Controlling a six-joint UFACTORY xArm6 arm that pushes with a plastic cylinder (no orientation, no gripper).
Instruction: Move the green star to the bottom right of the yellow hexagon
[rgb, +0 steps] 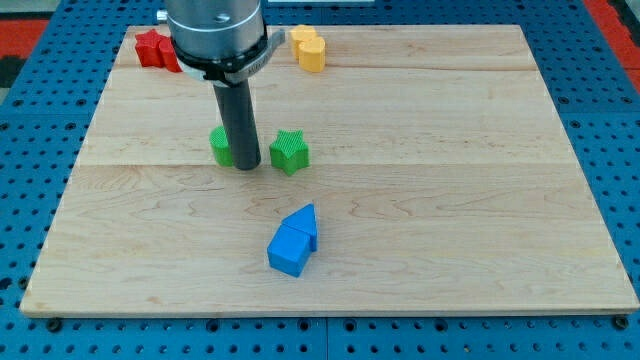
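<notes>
The green star (289, 151) lies on the wooden board (450, 200) a little left of the middle. My tip (248, 166) rests on the board just left of the star, with a small gap between them. A second green block (221, 146) sits right behind the rod on its left, partly hidden, so its shape is unclear. A yellow block (309, 48) lies at the view's top, near the board's far edge; its shape looks lobed rather than clearly hexagonal.
A red block (155, 48) lies at the view's top left, partly behind the arm. Two blue blocks (294, 241) sit touching each other below the middle. The board rests on a blue pegboard table.
</notes>
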